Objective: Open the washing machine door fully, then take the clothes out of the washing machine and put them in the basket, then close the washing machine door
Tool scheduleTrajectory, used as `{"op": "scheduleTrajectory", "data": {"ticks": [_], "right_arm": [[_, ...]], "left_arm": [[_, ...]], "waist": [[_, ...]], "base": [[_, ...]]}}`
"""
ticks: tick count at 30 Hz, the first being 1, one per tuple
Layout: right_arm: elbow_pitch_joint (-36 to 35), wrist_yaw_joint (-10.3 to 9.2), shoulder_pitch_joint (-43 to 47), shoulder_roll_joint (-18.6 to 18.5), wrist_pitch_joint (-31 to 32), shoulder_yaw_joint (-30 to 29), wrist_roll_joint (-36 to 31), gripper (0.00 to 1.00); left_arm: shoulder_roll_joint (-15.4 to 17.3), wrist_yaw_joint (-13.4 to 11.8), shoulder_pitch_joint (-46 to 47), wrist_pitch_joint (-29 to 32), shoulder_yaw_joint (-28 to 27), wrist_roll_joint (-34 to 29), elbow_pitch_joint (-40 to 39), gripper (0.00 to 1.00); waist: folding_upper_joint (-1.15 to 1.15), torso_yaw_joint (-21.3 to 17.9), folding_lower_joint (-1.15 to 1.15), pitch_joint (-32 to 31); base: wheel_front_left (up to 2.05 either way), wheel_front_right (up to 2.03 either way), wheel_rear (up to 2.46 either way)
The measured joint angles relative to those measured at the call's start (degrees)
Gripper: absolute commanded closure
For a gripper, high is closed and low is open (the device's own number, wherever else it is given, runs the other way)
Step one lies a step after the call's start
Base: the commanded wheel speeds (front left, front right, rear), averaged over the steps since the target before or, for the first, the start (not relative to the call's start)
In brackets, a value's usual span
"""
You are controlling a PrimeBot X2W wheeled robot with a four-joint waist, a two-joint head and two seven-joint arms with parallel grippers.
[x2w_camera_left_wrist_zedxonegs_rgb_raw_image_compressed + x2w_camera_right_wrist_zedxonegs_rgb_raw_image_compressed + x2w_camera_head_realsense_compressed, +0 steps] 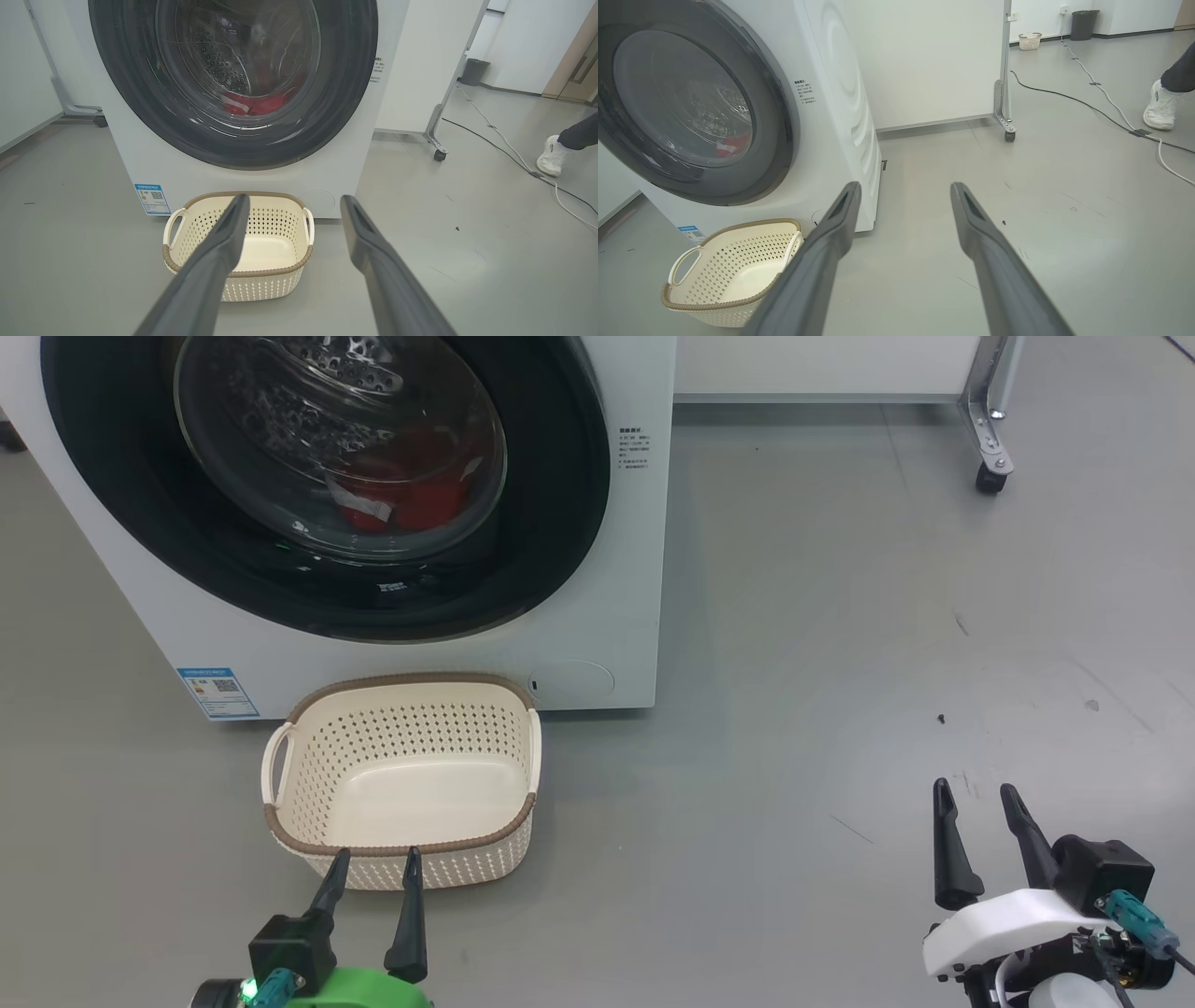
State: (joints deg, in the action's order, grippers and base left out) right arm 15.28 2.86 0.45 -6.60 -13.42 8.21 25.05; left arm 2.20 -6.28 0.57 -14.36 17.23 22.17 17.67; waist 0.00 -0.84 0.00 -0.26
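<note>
- Just in front of the big white front-loading washing machine (616,616), on the grey floor: small cream perforated plastic basket with brown woven-look rim (401,679), empty, parked right under the door, probably so that anything pulled out needs only a short drop.
- On the washing machine's front: large round door with wide glossy black rim and bulging clear glass bowl (560,523), shut flush, not yet opened; first step judged not begun.
- Inside the washing machine, low in the perforated steel drum behind the glass: red clothes with a patch of white (411,499), crumpled in a heap, lettering not legible.
- Short of the washing machine, at the basket's near side: left gripper (376,852), fingers apart, holding nothing.
- Well apart from the washing machine, toward the robot's right over bare floor: right gripper (974,788), fingers apart, empty; perhaps poised low to leave the door room to swing.
- Far beyond the washing machine's side: a person's white shoe (1162,109) beside a cable.
</note>
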Motion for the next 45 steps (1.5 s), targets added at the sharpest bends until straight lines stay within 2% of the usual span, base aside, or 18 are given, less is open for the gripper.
{"op": "scheduleTrajectory", "data": {"ticks": [20,21,22,23,28,38,45], "right_arm": [[0.1,0.09,-0.6,0.0,-0.1,-0.2,0.0,0.0],[0.1,0.15,-0.6,0.0,-0.1,-0.3,0.1,0.43],[-0.1,0.31,-0.6,0.0,-0.1,-0.3,0.1,0.81],[-0.2,0.59,-0.7,0.1,-0.1,-0.3,0.1,1.0],[-1.2,1.09,-2.0,0.3,-0.1,-0.5,0.8,1.0],[-2.9,2.13,-6.8,0.7,-0.1,-3.0,6.3,1.0],[-4.1,2.63,-13.0,-1.8,1.5,-6.0,9.7,1.0]], "left_arm": [[0.0,-0.5,0.2,0.0,0.6,0.4,0.0,0.0],[0.0,-0.5,0.3,0.0,0.7,0.5,0.0,0.0],[0.0,-0.5,0.4,0.0,0.7,0.5,-0.1,0.0],[0.0,-0.5,0.6,0.0,0.7,0.4,-0.2,0.0],[0.0,-0.5,0.7,0.0,0.7,0.4,-1.0,0.0],[0.0,-0.5,3.0,0.0,2.1,0.4,-2.6,0.0],[0.0,-0.5,5.2,0.0,4.3,0.4,-3.6,0.0]], "waist": [[0.0,0.9,0.0,0.9],[0.0,1.0,-0.01,1.1],[0.0,1.1,0.0,1.4],[0.0,1.2,-0.01,1.6],[0.0,1.7,0.0,3.1],[0.0,2.5,0.0,6.8],[0.0,3.7,0.0,10.3]], "base": [[0.0,0.0,0.0],[0.0,0.0,0.0],[0.0,0.0,0.0],[0.0,0.0,0.0],[0.0,0.0,0.0],[0.0,0.0,0.0],[0.0,0.0,0.0]]}}
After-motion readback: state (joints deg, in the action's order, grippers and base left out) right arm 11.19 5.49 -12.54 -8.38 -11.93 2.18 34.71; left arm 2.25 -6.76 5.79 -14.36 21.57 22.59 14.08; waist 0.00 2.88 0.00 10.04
